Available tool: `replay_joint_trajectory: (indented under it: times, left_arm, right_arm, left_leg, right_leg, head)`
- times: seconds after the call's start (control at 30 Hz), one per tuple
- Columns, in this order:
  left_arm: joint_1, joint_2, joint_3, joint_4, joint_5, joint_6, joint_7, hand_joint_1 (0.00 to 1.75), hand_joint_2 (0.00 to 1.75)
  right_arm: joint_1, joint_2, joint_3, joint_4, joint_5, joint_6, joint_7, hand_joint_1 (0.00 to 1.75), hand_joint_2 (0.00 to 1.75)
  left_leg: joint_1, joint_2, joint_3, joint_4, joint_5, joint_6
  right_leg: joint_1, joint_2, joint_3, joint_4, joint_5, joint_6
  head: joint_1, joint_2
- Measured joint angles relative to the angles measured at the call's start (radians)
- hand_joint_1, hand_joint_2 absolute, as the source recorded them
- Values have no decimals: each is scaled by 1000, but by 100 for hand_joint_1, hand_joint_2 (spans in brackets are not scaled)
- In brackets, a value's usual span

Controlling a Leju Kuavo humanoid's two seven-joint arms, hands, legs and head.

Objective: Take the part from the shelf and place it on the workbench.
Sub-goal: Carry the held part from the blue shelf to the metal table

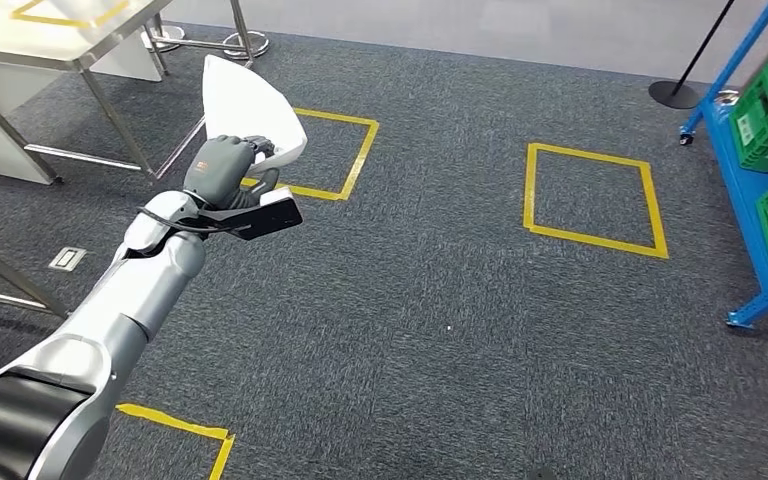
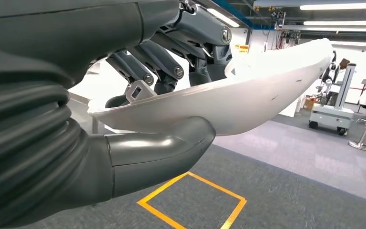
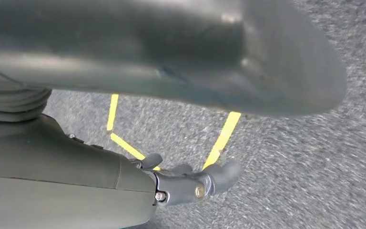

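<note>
White plastic, thin and curved, was what I carried: the part point(image 1: 250, 105) sat in my left robot hand point(image 1: 222, 168), pinched at one end between the thick thumb underneath and the dark fingers point(image 2: 164, 71) on top, with nearly all of its length sticking out past the grip. It was off the blue shelf point(image 1: 760, 160), which stood well apart on the far right with its green crates, and it was not yet on the counter point(image 1: 55, 40), which lay ahead and to the left on steel legs.

I judged the grip the weak point. Held by one end, the long shell could lever down or twist out if a step jolted the arm. Its free tip could also strike the counter's edge or a leg as I closed in.

My right robot hand point(image 3: 195, 183) hung over the carpet, fingers apart, holding nothing.
</note>
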Motion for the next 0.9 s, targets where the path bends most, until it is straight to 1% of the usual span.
replay_joint_trajectory:
  times: [0.03,0.07,0.1,0.13,0.17,0.2,0.23,0.27,0.3,0.33,0.37,0.4,0.43,0.47,0.5,0.53,0.57,0.6,0.63,0.67,0.7,0.73,0.77,0.8,0.83,0.87,0.9]
  left_arm:
    - [0,3,0,0,1,-5,-1,175,175]
    - [1,8,0,0,3,-10,-4,175,175]
    - [1,14,0,0,6,-15,-9,175,175]
    - [1,19,0,-1,11,-20,-15,175,175]
    - [1,23,0,-2,15,-25,-22,175,175]
    - [1,25,0,-2,18,-30,-28,175,175]
    - [4,27,0,-2,21,-33,-32,175,175]
    - [8,29,0,-2,23,-36,-34,175,175]
    - [11,32,0,-1,25,-38,-35,175,175]
    - [13,35,0,-1,26,-39,-35,175,175]
    - [13,36,0,-1,26,-40,-35,175,175]
    - [11,37,0,-1,26,-40,-34,175,175]
    - [8,37,0,-2,27,-38,-34,175,175]
    - [6,36,0,-3,29,-36,-36,175,175]
    - [5,36,0,-3,30,-34,-38,175,175]
    - [5,37,0,-4,33,-33,-42,175,175]
    - [6,38,0,-5,35,-32,-46,175,175]
    - [7,40,0,-6,37,-32,-49,175,175]
    - [7,41,0,-7,39,-32,-52,175,175]
    - [6,39,0,-8,41,-31,-54,175,175]
    - [7,36,0,-8,42,-30,-55,175,175]
    - [10,32,0,-8,42,-29,-55,175,175]
    - [14,29,0,-6,42,-28,-56,175,175]
    - [18,27,0,-5,42,-26,-56,175,175]
    - [21,27,0,-3,42,-24,-57,175,175]
    - [23,27,0,-3,42,-20,-57,175,175]
    - [23,28,0,-2,42,-14,-57,175,175]
  right_arm:
    - [0,0,1,0,2,1,0,0,0]
    - [-1,1,2,0,4,2,0,0,0]
    - [-1,1,4,0,5,3,0,0,0]
    - [-2,2,6,0,7,3,-1,0,0]
    - [-1,3,9,0,9,3,0,0,0]
    - [0,2,11,0,12,3,0,0,0]
    - [1,2,13,0,13,3,2,0,0]
    - [1,2,15,0,14,4,4,0,0]
    - [1,2,17,0,14,5,5,0,0]
    - [0,2,17,0,14,6,6,0,0]
    - [0,2,18,0,14,7,6,0,0]
    - [0,1,18,0,14,7,5,0,0]
    - [0,0,18,0,14,7,4,0,0]
    - [0,-2,19,0,14,7,2,0,0]
    - [0,-4,20,0,14,7,1,0,0]
    - [-1,-5,21,0,15,7,0,0,0]
    - [-1,-6,22,0,15,6,0,0,0]
    - [-1,-7,23,0,15,5,0,0,0]
    - [-1,-8,23,0,16,3,0,0,0]
    - [0,-8,24,0,16,2,0,0,0]
    - [2,-9,24,0,16,1,0,0,0]
    - [5,-10,24,0,16,1,0,0,0]
    - [7,-11,24,0,16,1,0,0,0]
    - [9,-11,24,0,16,1,0,0,0]
    - [9,-12,24,0,16,1,0,0,0]
    - [9,-12,24,0,16,0,0,0,0]
    - [9,-12,24,0,16,0,0,0,0]
  left_leg:
    - [2,-13,-4,-2,4,-8]
    - [3,-16,-8,-4,6,-14]
    - [2,2,-14,2,2,-19]
    - [0,34,-27,25,-13,-23]
    - [-1,73,-48,70,-38,-26]
    - [-3,107,-78,132,-69,-30]
    - [-1,122,-110,200,-98,-33]
    - [0,128,-136,252,-114,-35]
    - [1,131,-145,272,-113,-36]
    - [1,135,-133,253,-94,-35]
    - [1,147,-102,196,-62,-34]
    - [-1,173,-63,124,-33,-31]
    - [-6,196,-28,60,-12,-24]
    - [-9,212,-5,18,-2,-16]
    - [-13,218,4,-2,-2,-8]
    - [-16,205,6,-4,-2,0]
    - [-15,191,6,-6,0,7]
    - [-13,177,8,-9,2,13]
    - [-9,165,9,-12,4,20]
    - [-5,153,10,-15,6,25]
    - [-4,140,10,-15,6,29]
    - [-3,127,10,-15,6,32]
    - [-4,112,9,-14,5,34]
    - [-4,97,9,-13,5,34]
    - [-4,82,9,-11,5,33]
    - [-4,68,9,-9,4,32]
    - [-3,54,8,-7,4,30]
  right_leg:
    - [2,-13,1,-2,3,-5]
    - [2,-27,2,-6,6,-12]
    - [1,-39,4,-10,9,-20]
    - [1,-53,6,-14,11,-28]
    - [1,-67,7,-17,13,-34]
    - [4,-80,8,-18,12,-38]
    - [5,-95,8,-18,11,-41]
    - [6,-110,8,-18,10,-42]
    - [7,-125,9,-18,8,-42]
    - [7,-139,11,-18,7,-41]
    - [7,-154,14,-18,4,-39]
    - [9,-168,18,-17,1,-36]
    - [12,-181,21,-16,-4,-31]
    - [15,-194,25,-16,-7,-27]
    - [19,-206,29,-17,-10,-22]
    - [20,-219,32,-19,-12,-17]
    - [20,-228,36,-21,-14,-11]
    - [18,-219,36,-16,-21,-5]
    - [15,-195,29,5,-36,1]
    - [12,-162,11,46,-60,5]
    - [10,-127,-18,106,-88,8]
    - [10,-107,-53,174,-116,10]
    - [10,-98,-84,229,-131,11]
    - [10,-94,-103,256,-130,10]
    - [10,-91,-105,246,-110,8]
    - [10,-86,-89,200,-76,6]
    - [9,-70,-61,132,-38,3]
  head:
    - [0,0]
    - [1,0]
    - [-2,0]
    - [-6,0]
    - [-10,0]
    - [-14,0]
    - [-16,0]
    - [-16,0]
    - [-16,0]
    - [-16,0]
    - [-17,0]
    - [-17,0]
    - [-17,0]
    - [-16,0]
    - [-15,0]
    - [-13,0]
    - [-11,0]
    - [-10,0]
    - [-9,0]
    - [-7,0]
    - [-4,0]
    - [-2,0]
    - [0,0]
    - [1,0]
    - [2,0]
    - [3,0]
    - [4,0]
